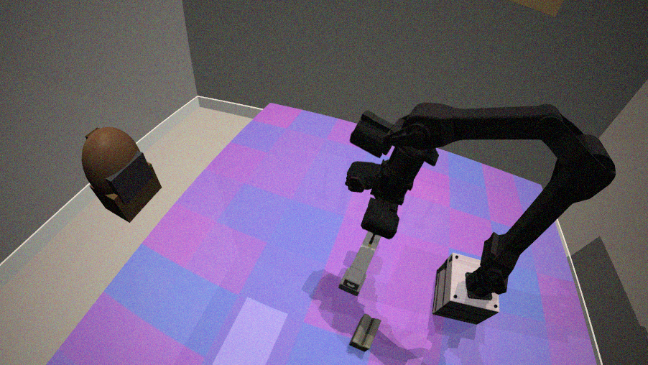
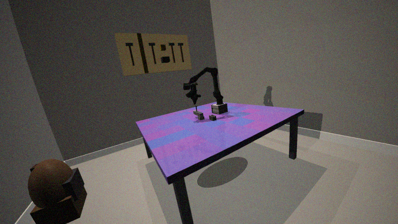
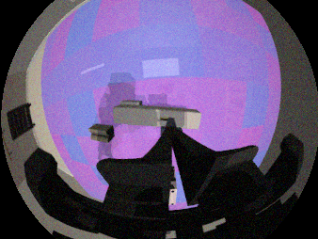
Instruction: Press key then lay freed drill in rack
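A long grey block [image 1: 360, 267] [image 2: 198, 113] [image 3: 141, 116] lies on the table. The thin dark drill [image 1: 371, 239] [image 2: 196, 108] stands upright at its far end; in the wrist view the fingers mostly hide it. I cannot tell which part of the block is the key. The rack, a small grooved block [image 1: 365, 333] [image 2: 212, 117] [image 3: 101, 133], lies beside the long block's near end. My gripper [image 2: 194, 103] [image 3: 170, 130] is shut, points down and holds nothing. Its tips are close above the drill's top; contact is unclear. In the top view its own body hides the tips.
The arm's white base box [image 1: 460, 283] [image 2: 219, 108] stands right of the long block in the top view. The patchwork table [image 1: 181, 271] [image 2: 183, 150] bears everything. A brown round object on a dark box [image 1: 108, 158] [image 2: 51, 183] is beyond the table.
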